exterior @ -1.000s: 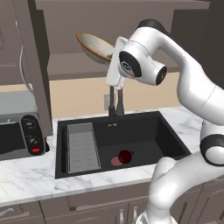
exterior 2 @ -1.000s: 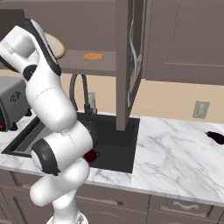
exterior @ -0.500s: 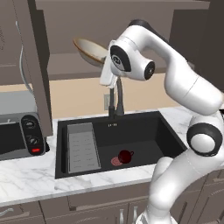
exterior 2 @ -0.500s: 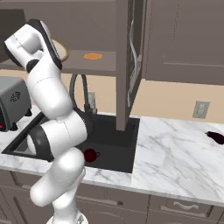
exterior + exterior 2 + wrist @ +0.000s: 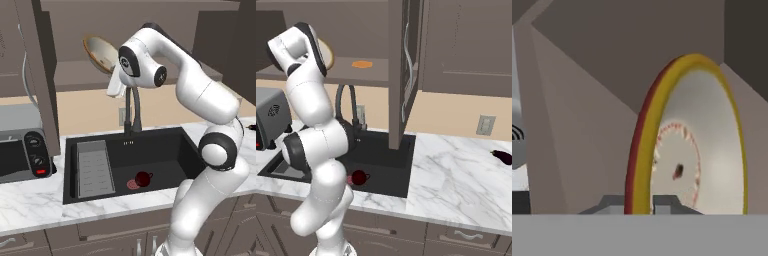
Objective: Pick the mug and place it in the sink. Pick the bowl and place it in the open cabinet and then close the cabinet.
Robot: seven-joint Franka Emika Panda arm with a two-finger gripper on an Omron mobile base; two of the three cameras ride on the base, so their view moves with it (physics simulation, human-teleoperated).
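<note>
Marble surface (image 5: 30, 210) flanks sink (image 5: 165, 150); mug (image 5: 144, 178) already deposited in basin beside red drain (image 5: 132, 184). Bowl (image 5: 101, 53) held on edge, rim pinched between end effector (image 5: 639, 202) fingers, at open cabinet (image 5: 150, 20) shelf (image 5: 75, 75) level. Compared with one second earlier, bowl carried leftward and deeper toward cabinet interior. Judgement: placement imminent; release and door (image 5: 404, 70) closure outstanding.

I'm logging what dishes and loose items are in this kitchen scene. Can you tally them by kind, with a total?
Mugs: 1, the dark red mug in the sink
Bowls: 1, the tan bowl, held up by the cabinet shelf
Toaster ovens: 1
Eggplants: 1
Total: 4
</note>
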